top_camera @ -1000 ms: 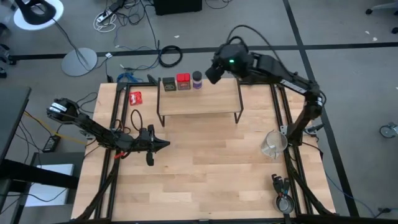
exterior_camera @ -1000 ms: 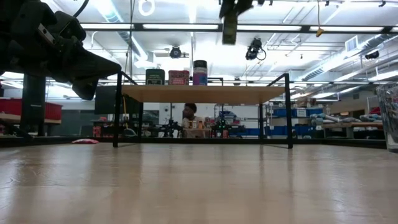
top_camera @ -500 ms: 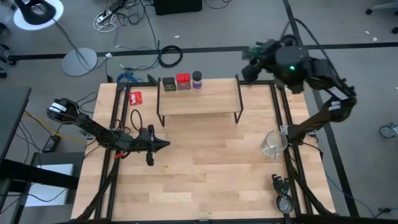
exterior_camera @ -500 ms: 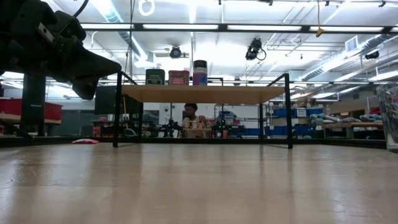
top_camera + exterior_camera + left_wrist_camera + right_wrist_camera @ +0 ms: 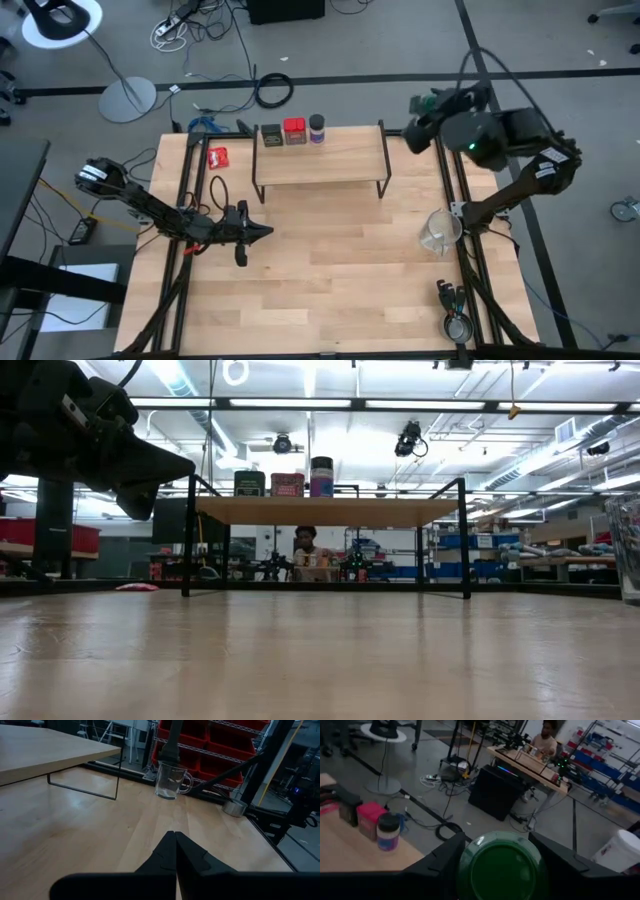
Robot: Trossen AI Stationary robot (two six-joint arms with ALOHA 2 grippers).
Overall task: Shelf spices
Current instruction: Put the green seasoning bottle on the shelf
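**A:** Now, your right gripper point(image 5: 501, 870) grips the green jar point(image 5: 500, 866), off the shelf point(image 5: 330, 160) at three o'clock. Carry it back level and set it beside the blue-capped jar point(image 5: 317, 127).

**B:** Counts?

**A:** One shelf. Three spices stand along twelve o'clock. Your left gripper point(image 5: 262, 232) waits clenched, empty.

Lab — red bin racks point(image 5: 215, 742), cables point(image 5: 200, 25)

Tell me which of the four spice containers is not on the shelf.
The green jar: it is held in the right claw, off the table's far right corner. The olive tin, red tin and blue-capped jar stand on the shelf.
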